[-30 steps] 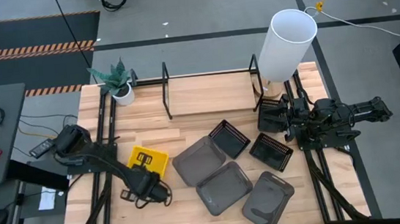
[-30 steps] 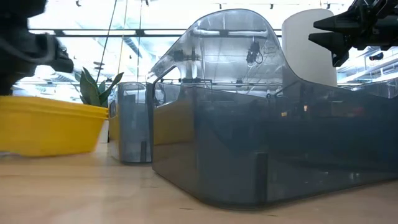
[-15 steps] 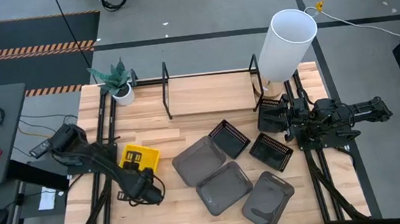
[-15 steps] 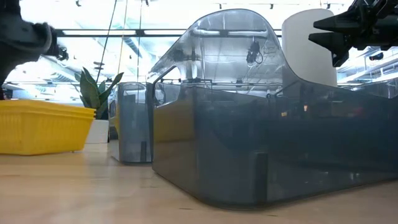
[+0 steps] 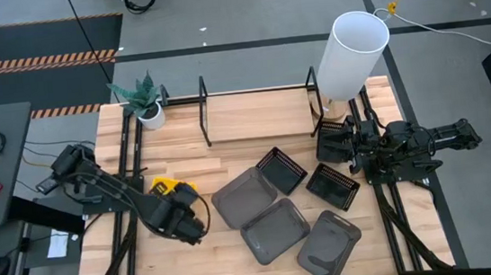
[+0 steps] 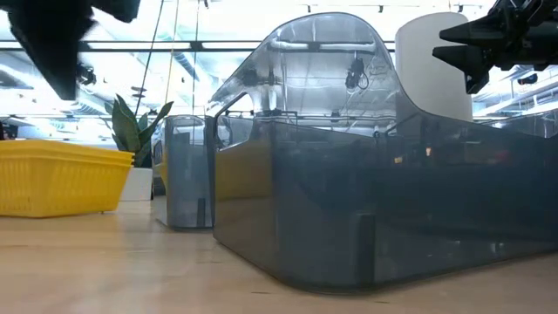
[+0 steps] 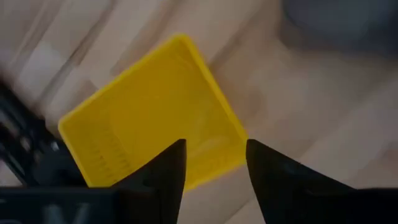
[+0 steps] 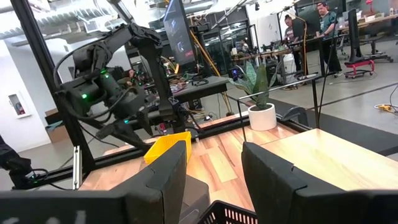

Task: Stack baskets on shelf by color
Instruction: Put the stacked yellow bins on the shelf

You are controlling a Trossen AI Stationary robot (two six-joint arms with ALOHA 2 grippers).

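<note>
- Yellow basket stack (image 5: 166, 189) lies on the table's left part, beneath the left gripper (image 7: 214, 165), whose spread fingers hold nothing.
- Right gripper (image 8: 211, 177) hovers unclenched at the right edge.
- Bare wood separates the stack from the grey baskets (image 5: 272, 221).

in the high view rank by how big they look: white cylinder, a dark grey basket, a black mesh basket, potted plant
1. white cylinder, though it stands taller, nearer the camera
2. dark grey basket
3. black mesh basket and potted plant: too alike to rank
</note>
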